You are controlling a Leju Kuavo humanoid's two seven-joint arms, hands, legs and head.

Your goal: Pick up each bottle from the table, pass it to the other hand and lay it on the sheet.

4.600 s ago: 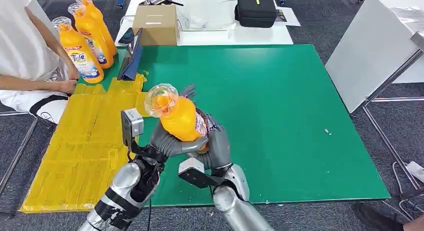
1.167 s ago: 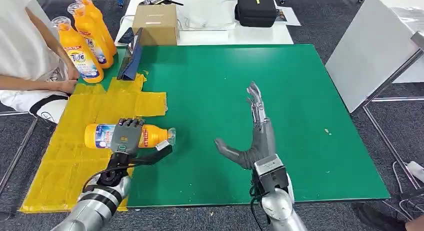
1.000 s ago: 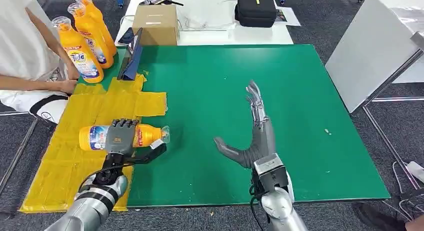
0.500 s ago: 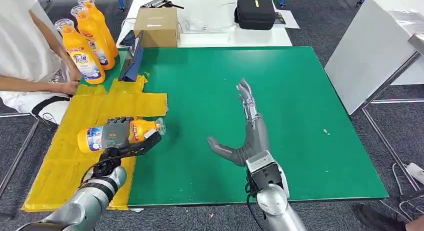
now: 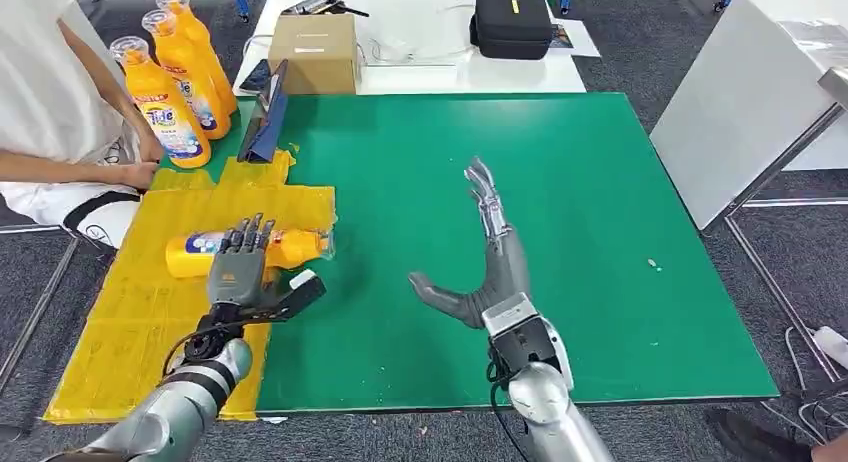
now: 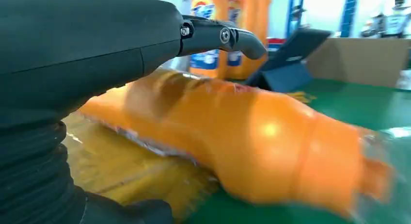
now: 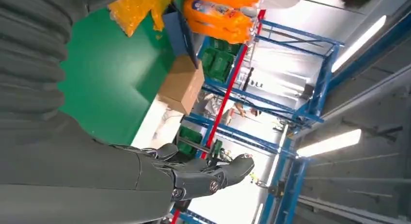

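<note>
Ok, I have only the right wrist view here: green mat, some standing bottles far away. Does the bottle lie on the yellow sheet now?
Observer: Yes. In the head view the orange detergent bottle lies on its side on the yellow sheet, with its cap at the sheet's edge by the green mat.
Operator: Does the left hand hold it?
Observer: No. The left hand has its fingers spread over the bottle, not closed around it.
Operator: And where is my right hand?
Observer: The right hand is open over bare mat, apart from the bottle, thumb toward the left hand.
</note>
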